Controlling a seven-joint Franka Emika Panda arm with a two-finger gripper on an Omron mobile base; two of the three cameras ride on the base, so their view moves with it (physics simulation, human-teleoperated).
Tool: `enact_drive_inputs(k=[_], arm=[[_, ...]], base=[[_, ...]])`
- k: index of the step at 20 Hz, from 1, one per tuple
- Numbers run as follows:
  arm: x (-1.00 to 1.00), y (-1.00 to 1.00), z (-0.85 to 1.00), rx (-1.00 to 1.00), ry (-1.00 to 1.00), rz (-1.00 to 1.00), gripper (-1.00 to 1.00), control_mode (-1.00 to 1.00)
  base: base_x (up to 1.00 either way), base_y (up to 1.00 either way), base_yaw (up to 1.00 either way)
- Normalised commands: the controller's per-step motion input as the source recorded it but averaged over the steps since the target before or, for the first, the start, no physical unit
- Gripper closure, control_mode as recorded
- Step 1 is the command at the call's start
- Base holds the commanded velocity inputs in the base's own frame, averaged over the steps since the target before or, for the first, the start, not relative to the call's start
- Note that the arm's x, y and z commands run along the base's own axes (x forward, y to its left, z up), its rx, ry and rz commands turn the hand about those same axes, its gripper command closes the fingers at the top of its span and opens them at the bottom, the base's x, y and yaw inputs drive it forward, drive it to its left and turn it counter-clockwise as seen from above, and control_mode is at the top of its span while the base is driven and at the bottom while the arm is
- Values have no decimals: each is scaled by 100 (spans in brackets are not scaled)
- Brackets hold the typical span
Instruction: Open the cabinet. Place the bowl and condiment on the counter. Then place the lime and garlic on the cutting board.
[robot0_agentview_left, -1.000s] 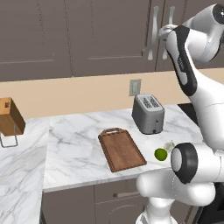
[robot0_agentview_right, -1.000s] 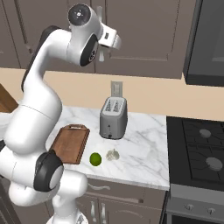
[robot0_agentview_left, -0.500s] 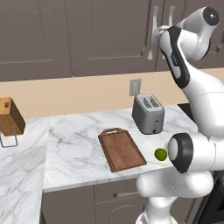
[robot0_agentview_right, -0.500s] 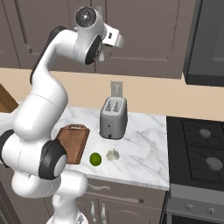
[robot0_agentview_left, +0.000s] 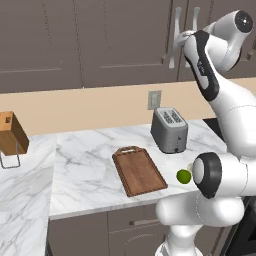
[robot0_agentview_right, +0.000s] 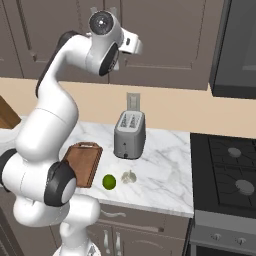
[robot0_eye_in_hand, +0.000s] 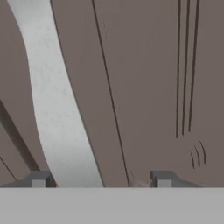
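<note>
1. Grey-brown cabinet (robot0_agentview_left: 125, 40) doors are shut; we see the gripper (robot0_eye_in_hand: 98, 179) raised at a silver handle (robot0_eye_in_hand: 57, 109), fingertips (robot0_eye_in_hand: 39, 178) spread wide, the handle passing between them, nothing clamped.
2. We find the cutting board (robot0_agentview_left: 138, 171) bare near the counter (robot0_agentview_left: 85, 170) front edge.
3. We note the lime (robot0_agentview_right: 109, 182) and garlic (robot0_agentview_right: 129, 176) just beside each other, off the board, near the front edge.
4. A toaster (robot0_agentview_left: 169, 130) stands toward the back edge; a knife block (robot0_agentview_left: 11, 132) sits at the far left.
5. We read no labels or writing.
</note>
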Motion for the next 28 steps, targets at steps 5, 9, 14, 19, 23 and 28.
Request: enact_drive_inputs(k=[5,9,14,19,23,28], arm=[[28,-41,-25,0,-4,-1,100,-100],[-7,-74,0,5,0,-3,100,-100],[-73,-94,0,8,0,-10,100,-100],[-100,-100,0,10,0,-17,100,-100],[-100,-100,0,8,0,-17,100,-100],[-100,-100,0,6,0,-15,100,-100]], base=[[0,0,0],[0,0,0],[0,0,0],[0,0,0],[0,0,0],[0,0,0]])
